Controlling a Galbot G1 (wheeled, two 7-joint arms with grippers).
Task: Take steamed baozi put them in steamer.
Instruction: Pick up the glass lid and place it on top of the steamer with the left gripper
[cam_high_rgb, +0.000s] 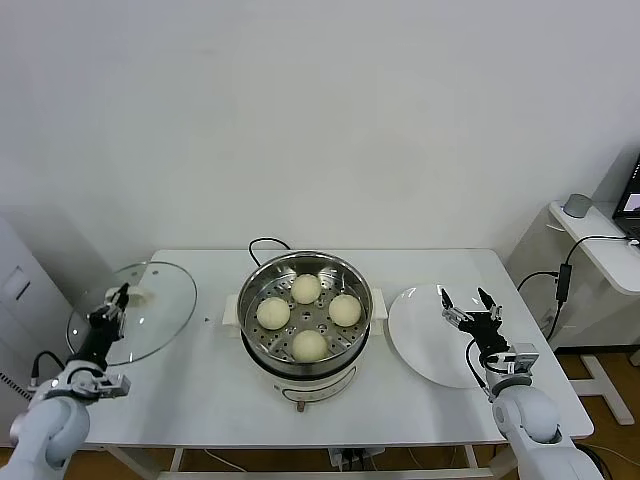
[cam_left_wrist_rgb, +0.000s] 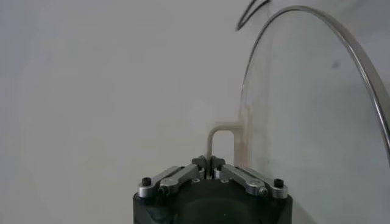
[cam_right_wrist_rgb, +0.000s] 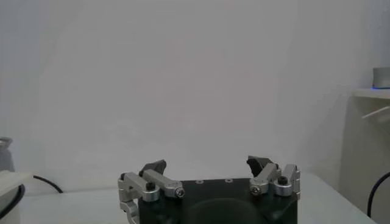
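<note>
Fingers (cam_left_wrist_rgb: 226, 172) of the left gripper (cam_high_rgb: 120, 296) are seen clenched on the pale handle (cam_left_wrist_rgb: 219, 135) of the round glass lid (cam_high_rgb: 150, 300), which is held tilted up on edge at the left end of the white table (cam_high_rgb: 200, 390); in the left wrist view the handle's thin bar is pinched between the two fingertips and the lid's metal rim curves away beside it. Fingers (cam_right_wrist_rgb: 262, 165) of the right gripper (cam_high_rgb: 469, 303) are spread wide with nothing between them, and this gripper is held above the flat white plate (cam_high_rgb: 420, 345) at the right side of the table. Four steamed baozi (cam_high_rgb: 306, 289) are found inside the steamer (cam_high_rgb: 262, 285), set apart from one another in a ring on the perforated bottom: one toward the wall, one toward the robot, one on each side. The steamer is placed at the middle of the table on its white base, between lid and plate. A black cable (cam_high_rgb: 262, 243) is seen running from behind the steamer toward the wall. No bun is left on the plate
</note>
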